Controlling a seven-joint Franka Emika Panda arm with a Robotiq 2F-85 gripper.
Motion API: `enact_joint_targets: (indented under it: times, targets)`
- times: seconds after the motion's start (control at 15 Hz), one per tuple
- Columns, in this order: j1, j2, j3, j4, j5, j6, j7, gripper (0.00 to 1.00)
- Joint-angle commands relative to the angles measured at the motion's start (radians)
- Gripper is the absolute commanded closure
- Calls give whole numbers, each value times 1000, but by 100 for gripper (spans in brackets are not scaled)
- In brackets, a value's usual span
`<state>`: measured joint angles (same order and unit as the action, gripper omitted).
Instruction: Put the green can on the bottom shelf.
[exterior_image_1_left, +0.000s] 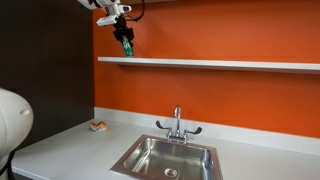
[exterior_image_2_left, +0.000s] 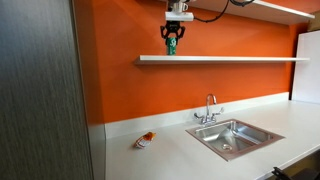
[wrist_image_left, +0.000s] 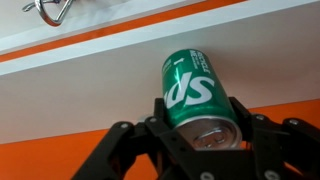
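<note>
The end effector hung high against the orange wall, its fingers closed partway around the can and gripping it on both sides. The can pointed downward from the end effector, over the near end of the shelf. In both exterior views its lower end sat just above the shelf's top surface; from where I stood I could not tell whether the two touched or a thin gap remained.

In the wrist view the can filled the middle, green with white lettering, its silvery top towards the camera and the dark fingers pressed against its sides. A broad white band ran across behind it, probably the shelf.

Well below, the faucet stood at the back of the steel sink set in the pale table. A small orange-red thing lay on the table near the wall, well apart from the sink.
</note>
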<state>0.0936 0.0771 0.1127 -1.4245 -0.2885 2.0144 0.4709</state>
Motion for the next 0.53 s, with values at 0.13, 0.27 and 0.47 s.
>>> enact_joint_targets:
  times: [0.13, 0.27, 0.47]
  targets:
    - [18, 74, -22, 135, 8, -78, -24, 62]
    - [21, 92, -26, 161, 17, -101, -28, 62]
    - [8, 111, -12, 186, 16, -126, -23, 62]
